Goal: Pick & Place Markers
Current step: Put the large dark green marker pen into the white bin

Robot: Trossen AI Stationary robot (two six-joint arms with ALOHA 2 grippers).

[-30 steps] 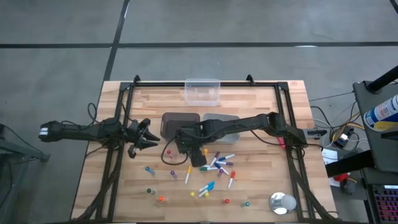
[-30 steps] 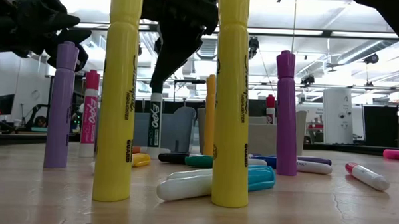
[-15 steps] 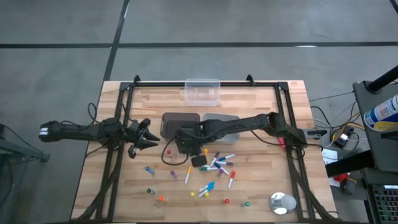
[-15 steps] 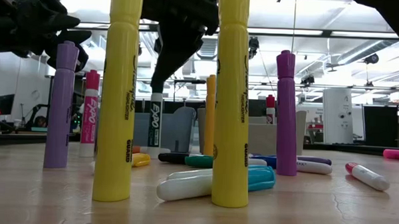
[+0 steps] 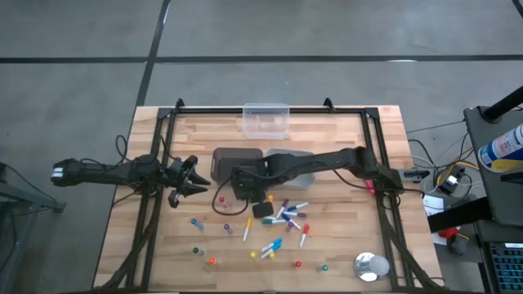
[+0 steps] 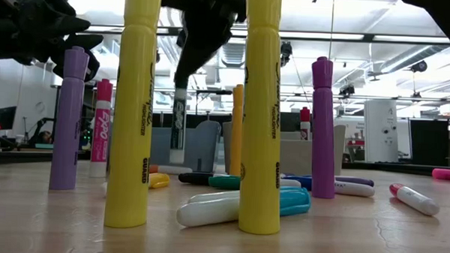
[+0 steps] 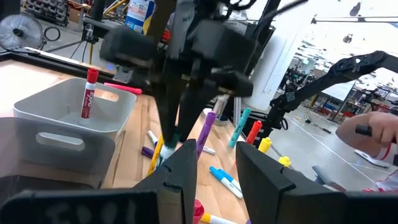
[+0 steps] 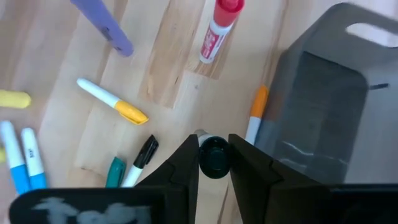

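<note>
Your wooden surface (image 5: 343,245) carries two bins at its centre, a dark one (image 5: 227,161) and a grey one (image 5: 298,159), with a clear tub (image 5: 265,119) at the far edge. The right end effector (image 5: 249,189) sits just in front of the dark bin, its fingers clamped on a green-capped marker (image 8: 214,155) held upright and clear of the wood. The left end effector (image 5: 189,178) waits near the left edge, fingers apart on nothing. The other markers (image 5: 282,219) lie or stand scattered across the near half, with upright ones toward the near edge. Expect a light, stiff, smooth barrel that can slip or swing; you do best to pinch it across the barrel near the cap and keep it vertical.
</note>
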